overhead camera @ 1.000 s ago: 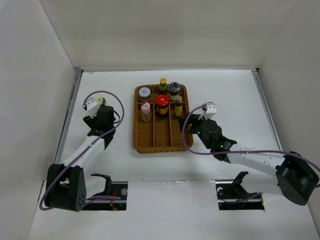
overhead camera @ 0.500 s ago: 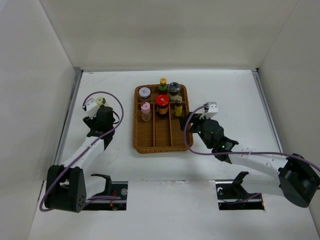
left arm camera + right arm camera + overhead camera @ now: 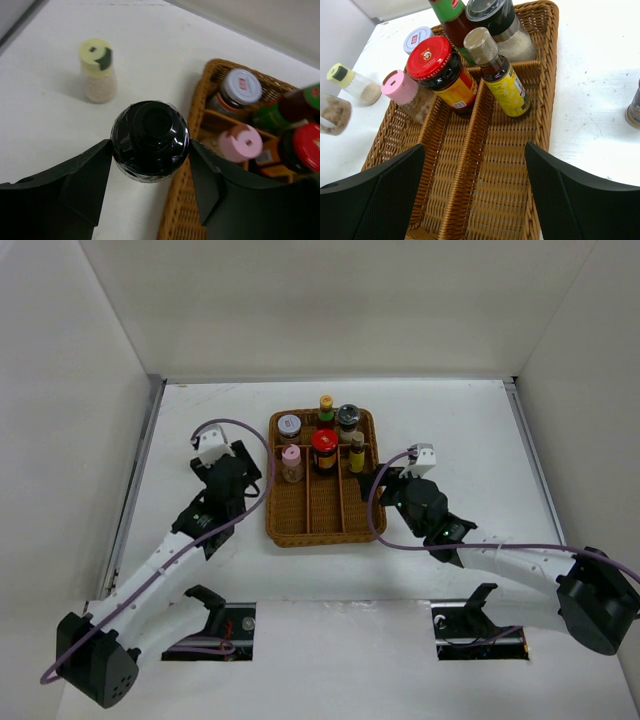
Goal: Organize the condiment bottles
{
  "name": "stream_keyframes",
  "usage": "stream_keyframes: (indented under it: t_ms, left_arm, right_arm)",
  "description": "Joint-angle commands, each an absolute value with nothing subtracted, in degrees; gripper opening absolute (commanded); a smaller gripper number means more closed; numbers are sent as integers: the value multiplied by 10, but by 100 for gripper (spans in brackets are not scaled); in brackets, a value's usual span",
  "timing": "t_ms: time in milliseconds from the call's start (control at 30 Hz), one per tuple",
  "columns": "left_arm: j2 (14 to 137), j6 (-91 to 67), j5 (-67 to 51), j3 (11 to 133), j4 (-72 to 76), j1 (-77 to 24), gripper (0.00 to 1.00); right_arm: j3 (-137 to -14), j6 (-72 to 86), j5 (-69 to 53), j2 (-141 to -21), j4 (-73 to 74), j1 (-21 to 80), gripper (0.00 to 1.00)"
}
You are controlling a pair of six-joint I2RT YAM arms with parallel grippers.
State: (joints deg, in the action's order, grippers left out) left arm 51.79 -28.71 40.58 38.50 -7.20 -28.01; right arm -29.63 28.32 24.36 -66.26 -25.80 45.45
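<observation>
The left gripper [image 3: 150,152] clamps the black-capped bottle [image 3: 150,135] just left of the wicker tray [image 3: 181,220]; next it likely needs lowering into a free compartment; the right gripper [image 3: 475,150] hangs open.

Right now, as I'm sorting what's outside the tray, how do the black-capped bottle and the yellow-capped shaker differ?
The black-capped bottle has a glossy black cap; the yellow-capped shaker has a pale yellow one with a dark patch. The bottle is gripped between the left fingers; the shaker stands free on the table. The bottle is right by the tray rim; the shaker is farther off. Neither stands in the tray.
</observation>
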Motion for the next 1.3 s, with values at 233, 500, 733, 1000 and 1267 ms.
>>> stream_keyframes:
  t_ms: [233,500,733,1000,1267]
  left_arm:
    - [590,-281,397,447,-80,-416,41]
    - [671,-278,383,416,20,-445,41]
    - [721,-268,365,402,57,-439,41]
    - [691,-276,365,370,62,-435,56]
    - [624,-252,376,371,65,-436,76]
  right_arm:
    - [-308,284,247,-658,-292,455,85]
    - [-309,280,252,-661,-286,456,84]
    - [-308,277,256,-658,-286,455,85]
    - [-310,277,256,-665,-286,455,85]
    - [-307,278,258,-657,-286,454,85]
